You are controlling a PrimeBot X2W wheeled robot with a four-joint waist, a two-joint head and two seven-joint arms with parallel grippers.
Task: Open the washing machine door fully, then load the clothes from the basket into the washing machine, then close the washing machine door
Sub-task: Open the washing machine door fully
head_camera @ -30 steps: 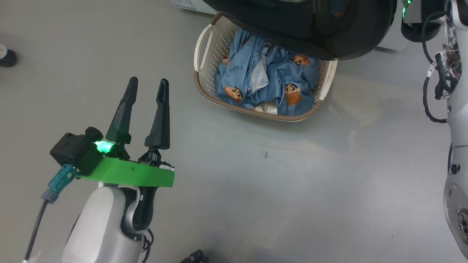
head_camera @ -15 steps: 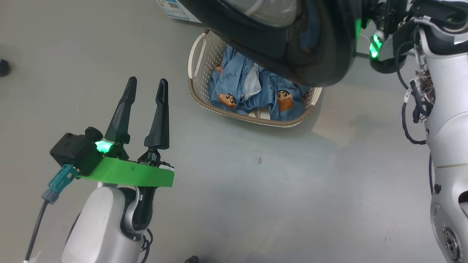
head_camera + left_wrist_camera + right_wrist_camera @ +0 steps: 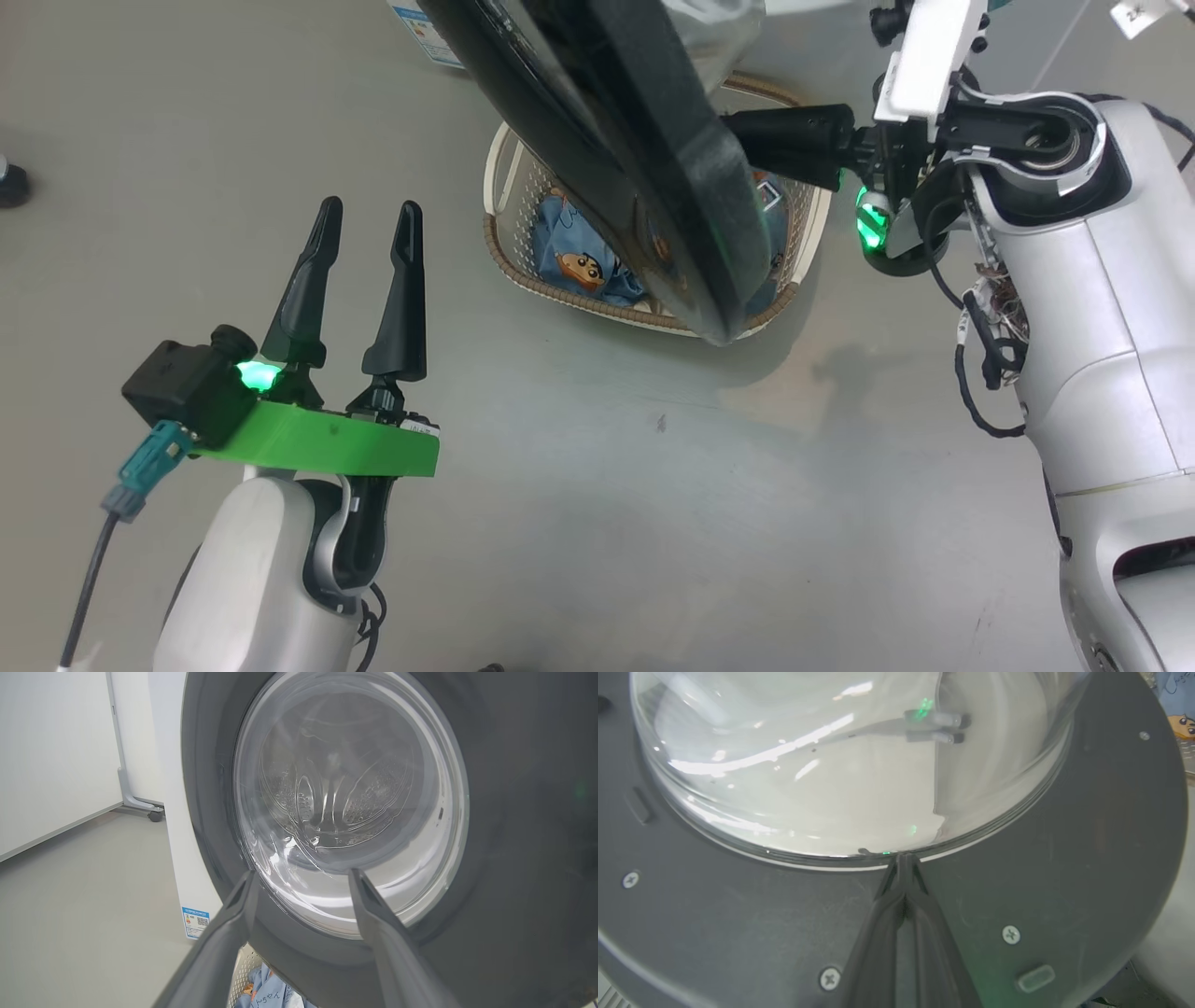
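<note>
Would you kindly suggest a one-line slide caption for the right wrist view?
Shut right gripper, tips at the foot of the glass bowl on the inner face of the washing machine door.

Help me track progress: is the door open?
Open: the door juts edge-on over the basket, and the right wrist view shows its screwed inner face. Fully? Cannot tell.

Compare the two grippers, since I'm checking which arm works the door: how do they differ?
The left gripper stands open, fingers spread; the right gripper is shut, fingers pressed together. The left gripper hovers over the floor, touching nothing; the right gripper's tips meet the inner face of the washing machine door by the glass. Both have dark fingers.
</note>
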